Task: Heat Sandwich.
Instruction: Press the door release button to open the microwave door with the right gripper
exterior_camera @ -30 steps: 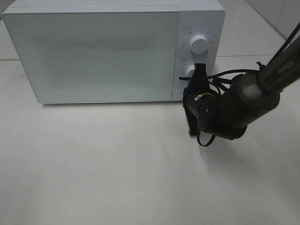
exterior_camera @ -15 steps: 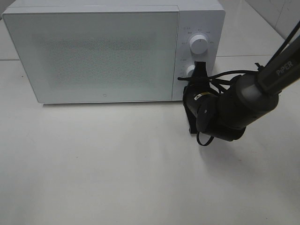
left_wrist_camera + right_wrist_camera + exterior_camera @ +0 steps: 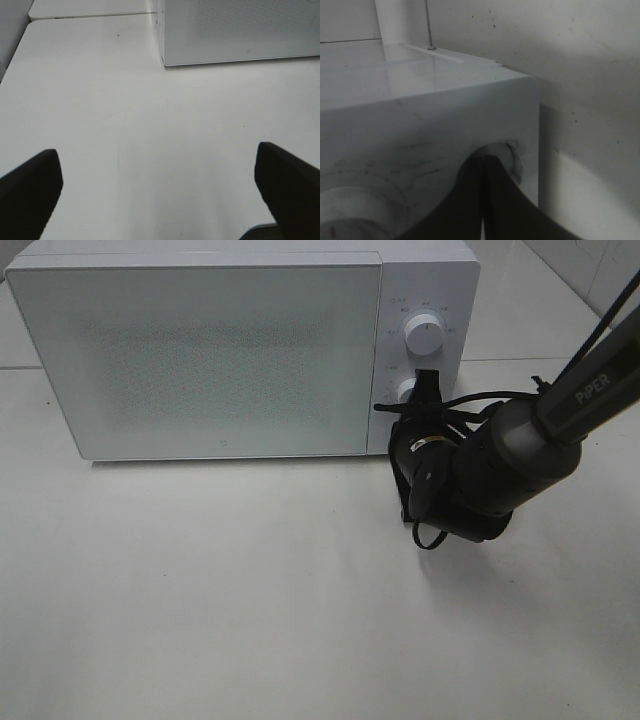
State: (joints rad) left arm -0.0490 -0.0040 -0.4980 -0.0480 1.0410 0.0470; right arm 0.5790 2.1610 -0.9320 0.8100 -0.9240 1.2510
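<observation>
The sandwich is out of view. The white microwave (image 3: 200, 350) stands at the back of the table with its door closed. My right gripper (image 3: 425, 392) is at the control panel, its fingers pressed together and shut, their tips against the lower knob (image 3: 404, 390). In the right wrist view the shut gripper (image 3: 482, 167) covers most of that lower knob (image 3: 514, 155). The upper knob (image 3: 424, 336) is free. My left gripper (image 3: 160, 195) hangs open over bare table in front of the microwave's (image 3: 240, 30) left corner, with nothing between its fingers (image 3: 30, 190).
The white table (image 3: 200, 590) stretches in front of the microwave. The right arm's cables (image 3: 480, 400) loop beside the control panel. A tiled wall (image 3: 600, 270) runs along the back right.
The right arm's wrist has shifted slightly to the left, with the gripper still at the lower knob. The microwave door has stayed closed.
</observation>
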